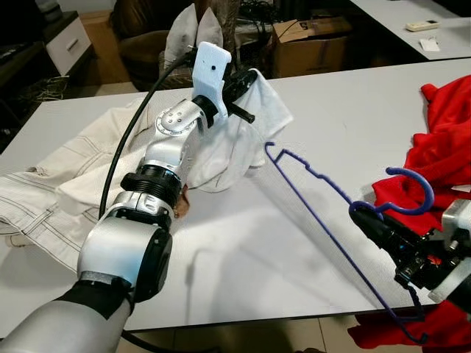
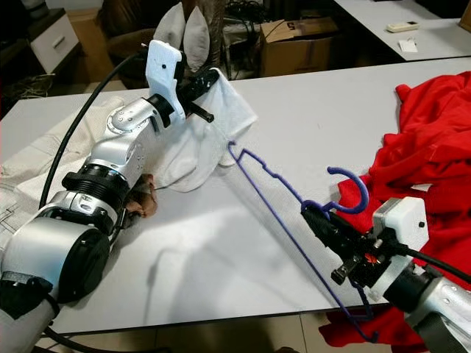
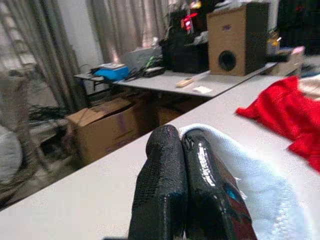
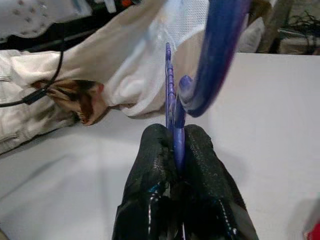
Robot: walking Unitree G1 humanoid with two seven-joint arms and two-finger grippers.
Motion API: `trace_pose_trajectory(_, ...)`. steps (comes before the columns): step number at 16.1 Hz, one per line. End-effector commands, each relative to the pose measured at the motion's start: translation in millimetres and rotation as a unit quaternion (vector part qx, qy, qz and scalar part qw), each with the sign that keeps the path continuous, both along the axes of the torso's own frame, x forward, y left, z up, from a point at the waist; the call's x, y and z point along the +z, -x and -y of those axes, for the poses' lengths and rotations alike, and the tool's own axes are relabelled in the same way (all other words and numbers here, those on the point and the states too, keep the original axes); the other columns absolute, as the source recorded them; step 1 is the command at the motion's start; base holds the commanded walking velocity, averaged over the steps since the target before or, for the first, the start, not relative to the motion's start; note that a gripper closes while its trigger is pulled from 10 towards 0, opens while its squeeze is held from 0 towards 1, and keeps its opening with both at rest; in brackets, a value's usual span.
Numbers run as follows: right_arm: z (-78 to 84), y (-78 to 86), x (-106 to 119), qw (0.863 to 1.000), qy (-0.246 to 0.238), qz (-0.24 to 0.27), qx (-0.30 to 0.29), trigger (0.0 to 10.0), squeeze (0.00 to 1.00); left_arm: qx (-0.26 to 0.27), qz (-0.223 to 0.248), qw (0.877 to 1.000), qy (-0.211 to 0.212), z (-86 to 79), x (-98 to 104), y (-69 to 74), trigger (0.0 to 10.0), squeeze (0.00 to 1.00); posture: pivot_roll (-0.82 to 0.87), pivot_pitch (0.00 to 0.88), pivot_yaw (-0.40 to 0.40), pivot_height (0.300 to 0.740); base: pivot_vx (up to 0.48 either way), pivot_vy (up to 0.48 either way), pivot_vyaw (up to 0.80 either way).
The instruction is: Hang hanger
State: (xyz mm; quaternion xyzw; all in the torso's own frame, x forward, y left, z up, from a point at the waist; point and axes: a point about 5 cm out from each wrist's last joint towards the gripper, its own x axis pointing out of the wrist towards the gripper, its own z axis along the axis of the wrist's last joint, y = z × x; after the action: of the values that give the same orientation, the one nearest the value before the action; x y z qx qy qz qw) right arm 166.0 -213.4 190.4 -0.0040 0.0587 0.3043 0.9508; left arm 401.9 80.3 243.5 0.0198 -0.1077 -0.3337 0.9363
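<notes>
Right tool [image 2: 313, 215] grips blue hanger [image 2: 272, 180]; left tool [image 1: 239, 82] pinches white garment [image 1: 250, 140].

The hanger [image 1: 316, 176] looked like smooth blue plastic; the white garment [image 1: 243, 125] was mesh-textured cloth; the surface [image 1: 243, 243] was matt and smooth.
</notes>
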Motion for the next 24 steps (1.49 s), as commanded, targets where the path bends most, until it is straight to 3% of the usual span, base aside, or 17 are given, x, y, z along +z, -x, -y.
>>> trace_pose_trajectory(1, -0.8, -3.0, 7, 0.999, -0.015, 0.027, -0.01, 10.0, 0.0, 0.0, 0.022, 0.999, 0.029, -0.8, 18, -0.8, 0.0, 0.0, -0.12, 0.0, 0.146, 0.74, 0.0, 0.0, 0.0)
trace_pose_trajectory(2, 0.8, -4.2, 12, 0.999, -0.029, 0.042, -0.018, 10.0, 0.0, 0.011, 0.019, 0.999, 0.042, -1.8, 19, -1.9, 0.0, 0.0, -0.12, 0.0, 0.146, 0.74, 0.0, 0.0, 0.0)
trace_pose_trajectory(3, 7.3, -6.7, 26, 0.993, -0.072, 0.083, -0.038, 10.0, 0.0, 0.033, -0.009, 0.995, 0.098, 0.3, 19, -4.8, 0.0, 0.0, -0.11, 0.0, 0.144, 0.74, 0.0, 0.0, 0.0)
trace_pose_trajectory(6, 16.8, -6.3, 53, 0.976, -0.144, 0.154, -0.048, 10.0, 0.0, -0.052, -0.024, 0.991, 0.118, 46.6, 15, 7.8, 0.0, 0.0, -0.12, 0.0, 0.153, 0.74, 0.0, 0.0, 0.0)
trace_pose_trajectory(8, 28.6, -3.4, 71, 0.954, -0.194, 0.212, -0.089, 10.0, 0.0, -0.14, -0.053, 0.971, 0.188, 81.1, 19, 22.6, 0.0, 0.0, -0.14, 0.0, 0.172, 0.74, 0.0, 0.0, 0.0)
trace_pose_trajectory(9, 35.4, -2.6, 73, 0.945, -0.206, 0.225, -0.12, 10.0, 0.0, -0.175, -0.058, 0.967, 0.177, 91.6, 14, 29.8, 0.0, 0.0, -0.14, 0.0, 0.177, 0.74, 0.0, 0.0, 0.0)
trace_pose_trajectory(11, 42.4, -4.5, 69, 0.944, -0.196, 0.211, -0.158, 10.0, 0.0, -0.212, -0.075, 0.968, 0.116, 101.8, -8, 38.8, 0.0, 0.0, -0.15, 0.0, 0.189, 0.74, 0.0, 0.0, 0.0)
trace_pose_trajectory(12, 39.0, -6.4, 63, 0.951, -0.183, 0.19, -0.16, 10.0, 0.0, -0.189, -0.077, 0.978, 0.042, 95.5, -25, 36.5, 10.0, 0.0, -0.15, 0.0, 0.189, 0.74, 0.0, 0.0, 0.0)
trace_pose_trajectory(13, 37.2, -7.1, 61, 0.954, -0.178, 0.181, -0.159, 10.0, 0.0, -0.182, -0.075, 0.98, 0.018, 91.6, -31, 35.5, 10.0, 0.0, -0.15, 0.0, 0.189, 0.74, 0.0, 0.0, 0.0)
trace_pose_trajectory(14, 32.5, -9.6, 53, 0.961, -0.165, 0.155, -0.158, 10.0, 0.0, -0.149, -0.082, 0.985, -0.017, 72.2, -41, 29.3, 10.0, 1.0, -0.14, 0.0, 0.179, 0.74, 0.0, 0.0, 0.0)
trace_pose_trajectory(18, 27.5, -17.0, 45, 0.969, -0.154, 0.128, -0.148, 10.0, 0.0, -0.143, -0.103, 0.983, -0.057, 37.4, -52, 24.8, 10.0, 1.0, -0.1, 0.0, 0.152, 0.74, 0.0, 0.0, 0.0)
trace_pose_trajectory(20, 19.0, -23.5, 44, 0.975, -0.146, 0.118, -0.117, 10.0, 0.0, -0.13, -0.107, 0.982, -0.086, 0.8, -52, 20.4, 10.0, 1.0, -0.09, 0.0, 0.145, 0.74, 0.0, 0.0, 0.0)
trace_pose_trajectory(22, 11.9, -26.5, 39, 0.983, -0.125, 0.1, -0.091, 10.0, 0.0, -0.084, -0.115, 0.982, -0.121, -35.4, -51, 14.2, 10.0, 1.0, -0.08, 0.0, 0.143, 0.74, 0.0, 0.0, 0.0)
trace_pose_trajectory(24, 8.0, -27.7, 32, 0.989, -0.098, 0.079, -0.073, 10.0, 0.0, -0.039, -0.136, 0.974, -0.178, -64.3, -60, 12.6, 10.0, 1.0, -0.07, 0.0, 0.142, 0.74, 0.0, 0.0, 0.0)
